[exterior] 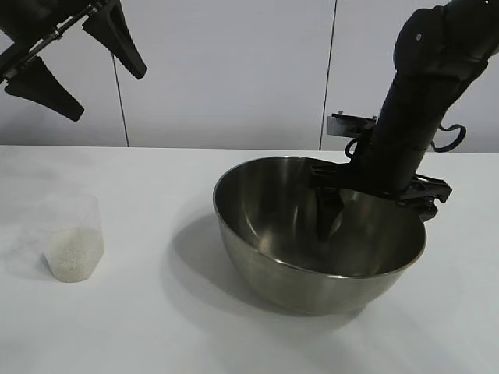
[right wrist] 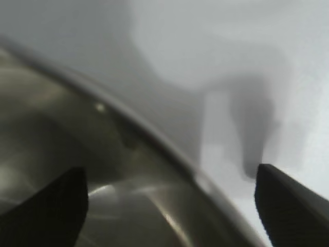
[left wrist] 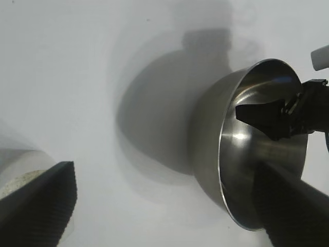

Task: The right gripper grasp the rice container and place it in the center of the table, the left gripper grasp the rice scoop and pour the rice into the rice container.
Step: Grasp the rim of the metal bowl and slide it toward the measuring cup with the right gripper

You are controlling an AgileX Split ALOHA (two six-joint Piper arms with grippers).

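The rice container (exterior: pixel 273 234), a wide shiny steel bowl, stands right of the table's (exterior: pixel 156 335) middle. My right gripper (exterior: pixel 376 222) straddles its far right rim, open, one finger inside the bowl and the other outside. In the right wrist view the rim (right wrist: pixel 154 139) runs between the spread fingers of the right gripper (right wrist: pixel 172 206). The rice scoop (exterior: pixel 74 238), a clear plastic cup, stands at the left with rice (exterior: pixel 74 255) in its bottom. My left gripper (exterior: pixel 109 95) hangs open high above the scoop. In the left wrist view the left gripper (left wrist: pixel 167 206) is open over bare table between scoop (left wrist: pixel 20 164) and bowl (left wrist: pixel 211 134).
A white panelled wall (exterior: pixel 234 70) closes the back of the table. Bare white tabletop lies between the scoop and the bowl and along the front edge.
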